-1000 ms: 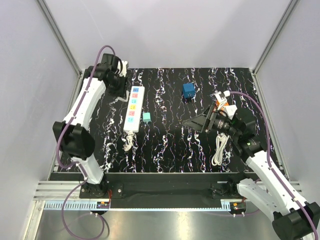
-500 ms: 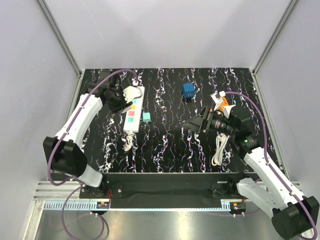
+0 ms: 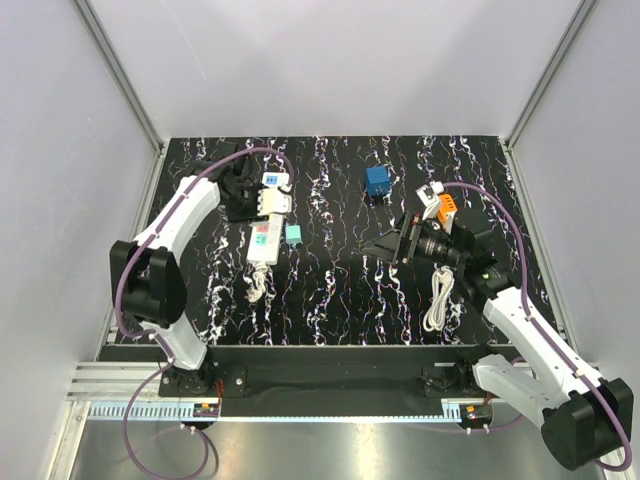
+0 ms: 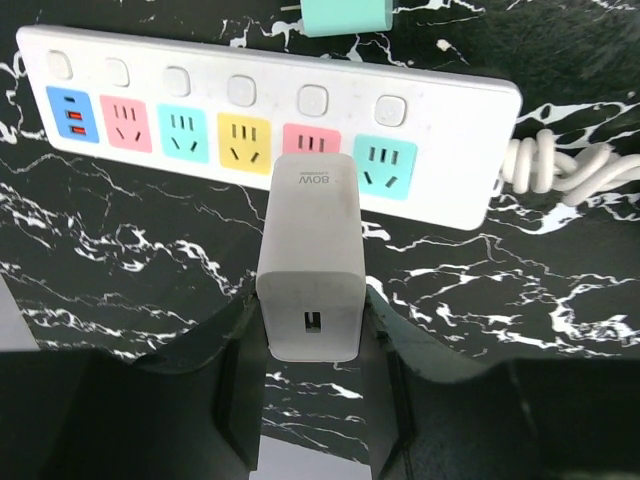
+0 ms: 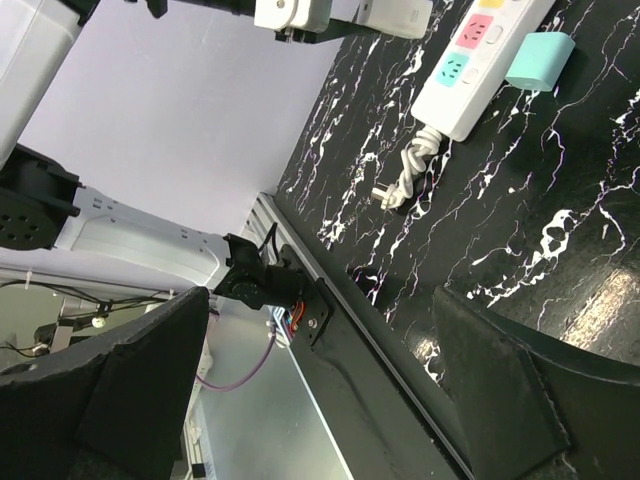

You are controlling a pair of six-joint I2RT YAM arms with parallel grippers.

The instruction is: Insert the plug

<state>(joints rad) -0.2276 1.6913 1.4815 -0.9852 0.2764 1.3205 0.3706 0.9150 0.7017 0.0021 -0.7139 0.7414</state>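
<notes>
Robot lab cell, aluminium frame posts (image 3: 120, 75), plain grey walls (image 3: 330, 60), marbled tabletop (image 3: 340, 290)

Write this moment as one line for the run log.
left gripper: shut on charger | charger: over strip, at red socket | right gripper: open, empty | phase: pre-insert
</notes>
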